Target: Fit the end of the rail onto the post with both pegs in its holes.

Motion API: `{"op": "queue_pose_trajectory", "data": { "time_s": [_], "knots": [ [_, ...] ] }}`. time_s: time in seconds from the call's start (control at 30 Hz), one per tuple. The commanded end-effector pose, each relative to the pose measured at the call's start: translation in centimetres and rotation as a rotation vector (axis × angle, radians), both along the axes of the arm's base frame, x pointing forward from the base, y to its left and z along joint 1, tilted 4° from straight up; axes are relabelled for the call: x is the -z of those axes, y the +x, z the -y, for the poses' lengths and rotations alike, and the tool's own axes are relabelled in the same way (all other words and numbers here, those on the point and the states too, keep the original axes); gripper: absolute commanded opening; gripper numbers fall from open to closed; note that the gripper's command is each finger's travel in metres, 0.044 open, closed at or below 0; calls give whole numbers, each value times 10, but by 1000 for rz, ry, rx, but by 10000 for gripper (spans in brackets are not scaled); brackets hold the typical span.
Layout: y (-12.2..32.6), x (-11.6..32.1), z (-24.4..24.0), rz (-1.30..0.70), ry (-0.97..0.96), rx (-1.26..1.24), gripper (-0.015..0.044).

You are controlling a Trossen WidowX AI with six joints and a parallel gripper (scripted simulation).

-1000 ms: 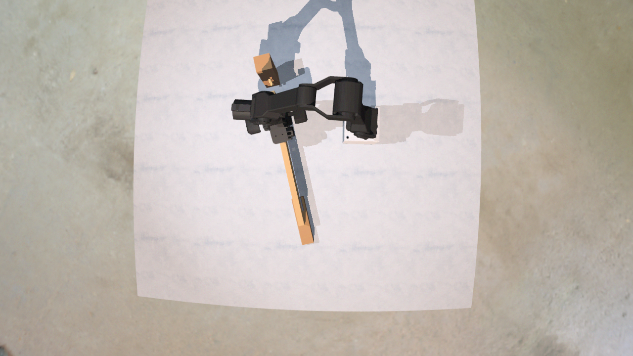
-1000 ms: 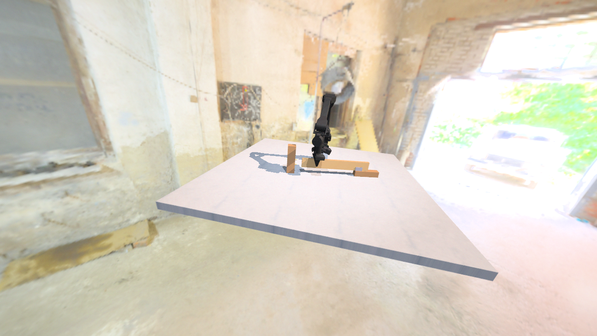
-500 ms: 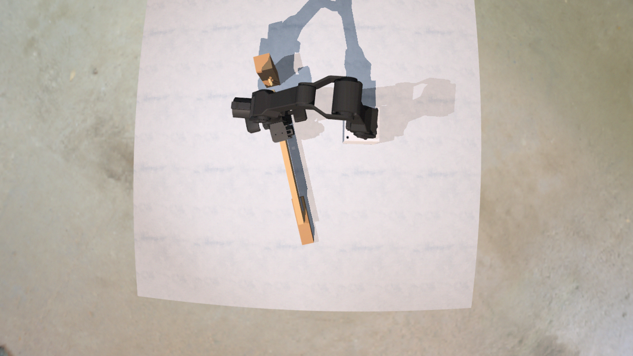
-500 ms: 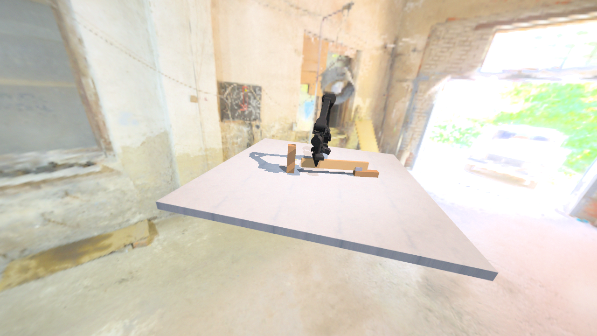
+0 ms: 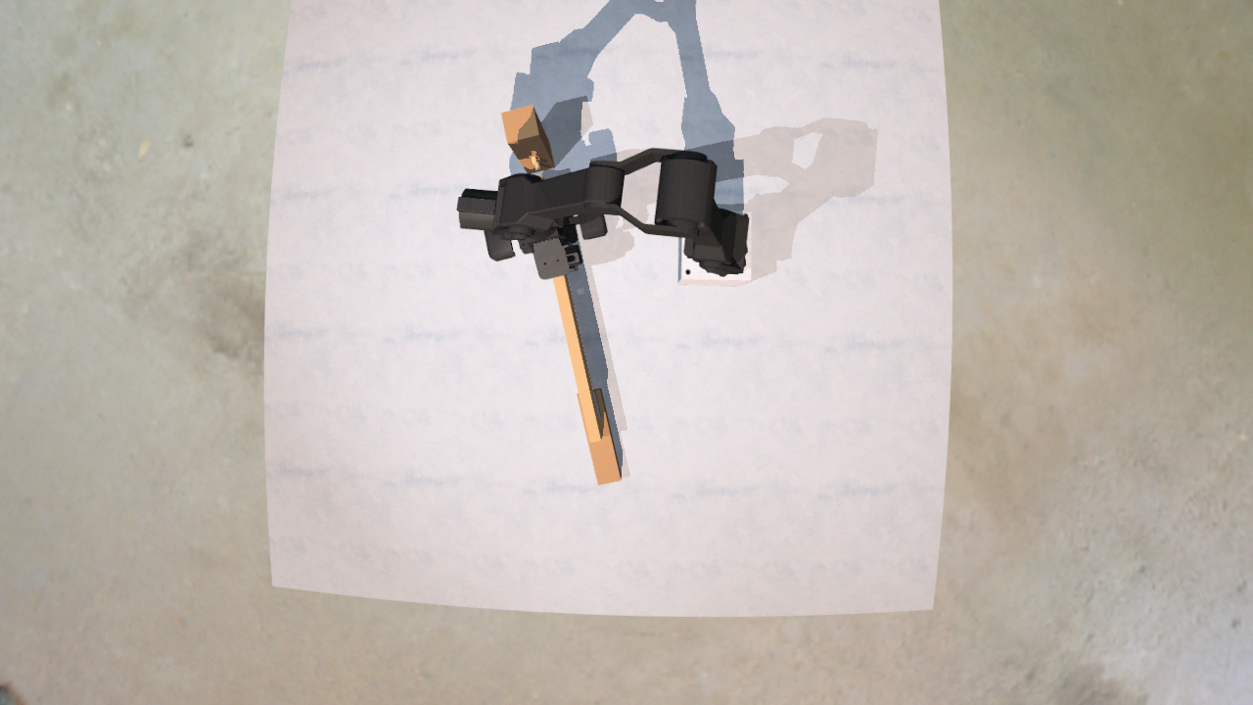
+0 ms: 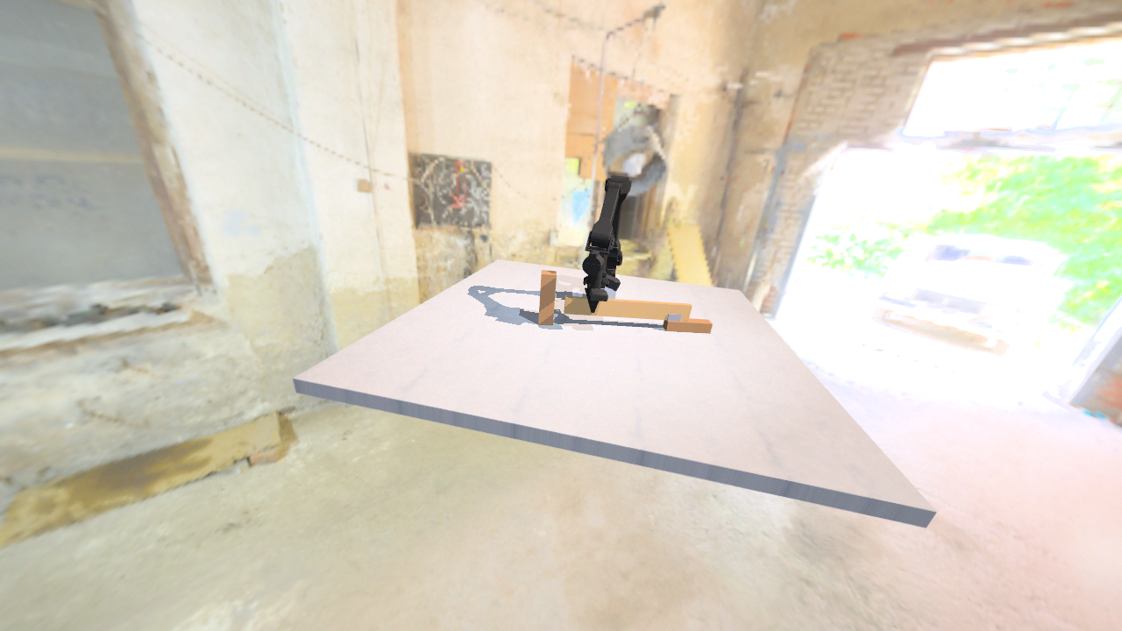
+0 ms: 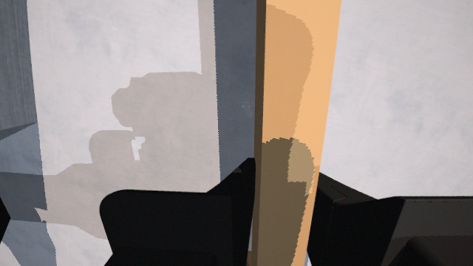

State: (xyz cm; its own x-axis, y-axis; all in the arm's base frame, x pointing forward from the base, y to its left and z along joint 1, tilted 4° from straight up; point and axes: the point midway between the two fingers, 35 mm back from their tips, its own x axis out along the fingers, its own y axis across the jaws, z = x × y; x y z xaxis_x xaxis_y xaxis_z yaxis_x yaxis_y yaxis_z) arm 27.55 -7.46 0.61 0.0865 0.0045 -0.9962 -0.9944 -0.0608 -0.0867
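The long wooden rail (image 5: pixel 574 342) (image 6: pixel 642 308) (image 7: pixel 321 92) is held on edge, with its near end above the table. It looks about level. My gripper (image 6: pixel 596 307) (image 7: pixel 269 165) is shut on the rail close to its near end. The wooden post (image 5: pixel 518 120) (image 6: pixel 547 298) stands upright, with a narrow gap between it and the rail's near end. The pegs are mostly hidden or too small to judge, and the rail's holes are not visible. The far end is over the low footboard block (image 5: pixel 604 462) (image 6: pixel 694 326), at the grey bracket (image 6: pixel 673 317); how deep it sits is unclear.
The arm (image 5: pixel 560 197) (image 6: pixel 607 227) reaches over the rail's near part and hides it from above. Its pale base (image 5: pixel 701 278) stands on the table (image 5: pixel 394 526) (image 6: pixel 549 376), to the right of the rail in the top view. Arm shadows fall around the post.
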Motion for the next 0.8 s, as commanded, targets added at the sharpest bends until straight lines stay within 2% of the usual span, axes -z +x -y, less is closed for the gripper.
{"op": "queue_pose_trajectory", "data": {
  "time_s": [0.0,0.77],
  "knots": [
    [2,-2,3,4,-5,-3,0],
    [2,-1,10,4,-6,-3,0]
  ]
}}
